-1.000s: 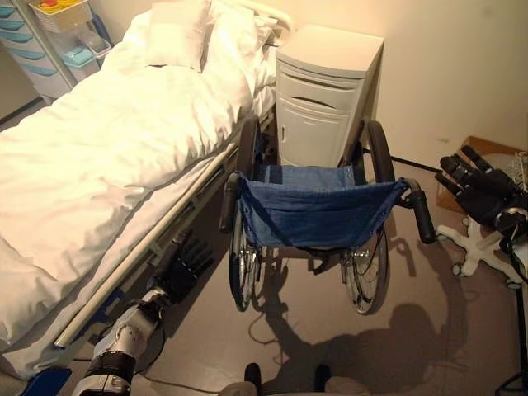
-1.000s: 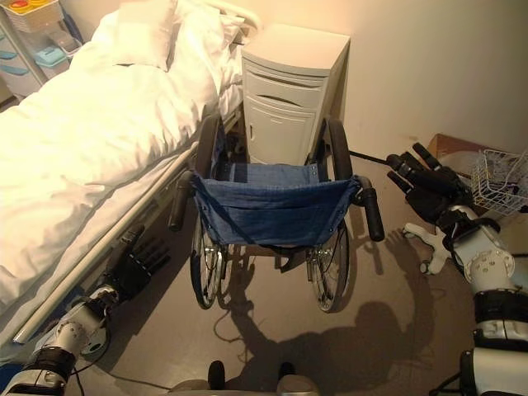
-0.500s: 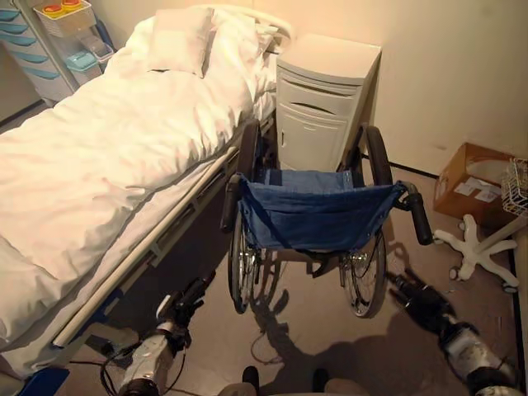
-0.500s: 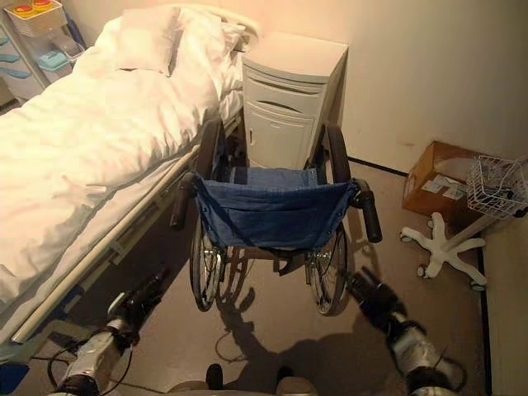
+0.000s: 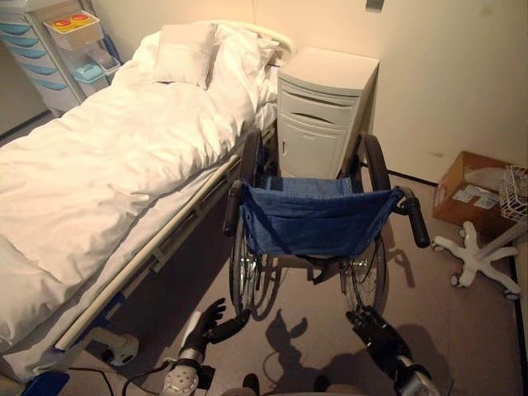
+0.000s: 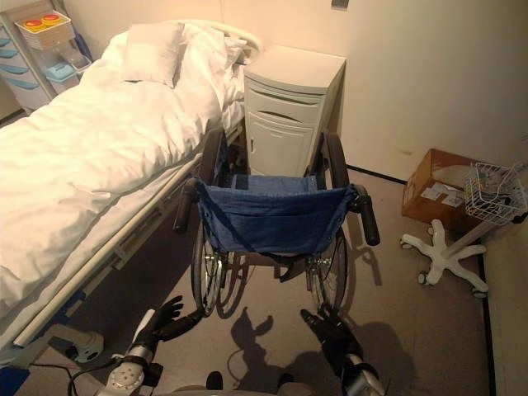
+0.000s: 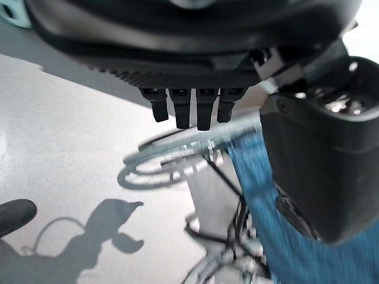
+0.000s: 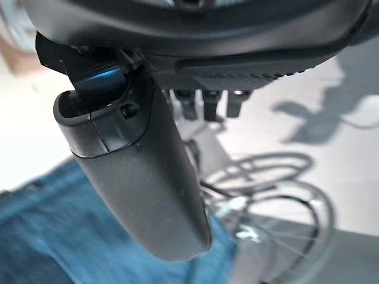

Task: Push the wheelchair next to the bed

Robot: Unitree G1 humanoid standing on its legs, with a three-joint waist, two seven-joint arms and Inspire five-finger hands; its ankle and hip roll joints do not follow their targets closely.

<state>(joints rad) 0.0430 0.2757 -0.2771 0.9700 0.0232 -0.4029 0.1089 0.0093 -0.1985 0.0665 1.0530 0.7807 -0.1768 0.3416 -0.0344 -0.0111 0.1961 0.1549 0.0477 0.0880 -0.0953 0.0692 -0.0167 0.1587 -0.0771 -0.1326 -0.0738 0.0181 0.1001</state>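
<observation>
The wheelchair (image 5: 309,219) has a blue cloth back, black push handles and spoked wheels. It stands close along the right side of the bed (image 5: 107,165), which has a white duvet, with its front toward a bedside cabinet (image 5: 322,115). My left hand (image 5: 206,320) hangs behind the chair's left handle, open, holding nothing. Behind the right handle is my right hand (image 5: 375,334), open and empty. Both are near the height of the handles. In the left wrist view the fingers (image 7: 189,112) point at the wheel (image 7: 177,160). The right wrist view shows the blue cloth (image 8: 59,236) past the thumb (image 8: 142,171).
A cardboard box (image 5: 474,190) sits by the right wall. A white star-footed stand (image 5: 478,256) with a wire basket (image 5: 516,190) is beside it. A drawer cart (image 5: 58,49) stands beyond the bed at the far left. Bare floor lies behind the chair.
Both arms have dropped to near handle height behind the chair, the right one swinging in from the far right. The view has shifted a little; the wheelchair stays put.
</observation>
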